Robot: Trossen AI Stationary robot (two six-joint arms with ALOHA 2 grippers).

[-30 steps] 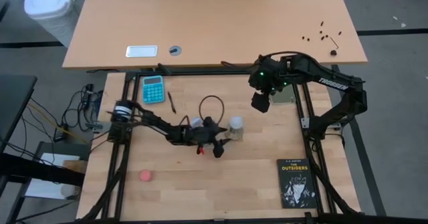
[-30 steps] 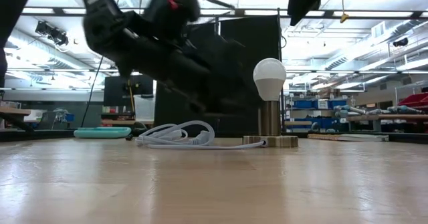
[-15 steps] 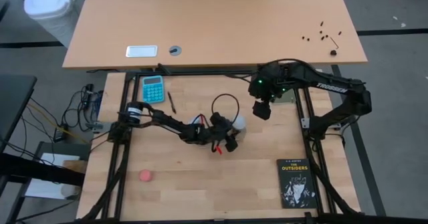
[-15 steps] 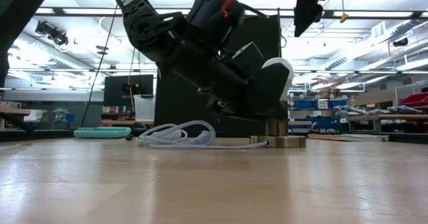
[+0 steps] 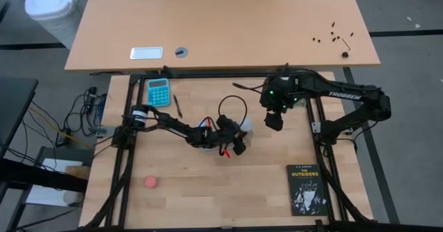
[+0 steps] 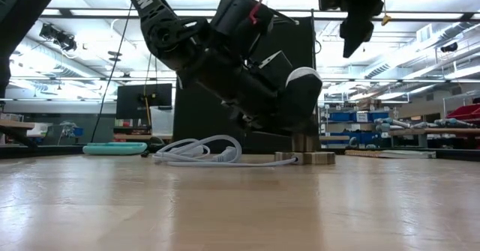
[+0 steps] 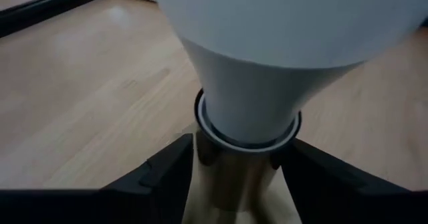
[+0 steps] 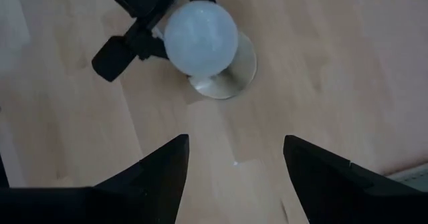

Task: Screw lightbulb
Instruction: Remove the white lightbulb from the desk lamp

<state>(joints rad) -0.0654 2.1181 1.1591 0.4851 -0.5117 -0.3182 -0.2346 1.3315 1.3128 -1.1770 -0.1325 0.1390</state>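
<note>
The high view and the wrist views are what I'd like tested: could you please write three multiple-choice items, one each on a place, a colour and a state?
1. Where is the black paperback book?
A. beside the teal calculator
B. on the table's near right corner
C. under the bulb

2. What colour is the small round object near the left front?
A. pink
B. green
C. blue

3. What is the left gripper doing?
A. resting away from everything
B. holding the book
C. straddling the metal neck under the white frosted lightbulb

Answers: 1 B, the high view shows it there; 2 A, plainly pink; 3 C, its fingers flank the neck.
</note>
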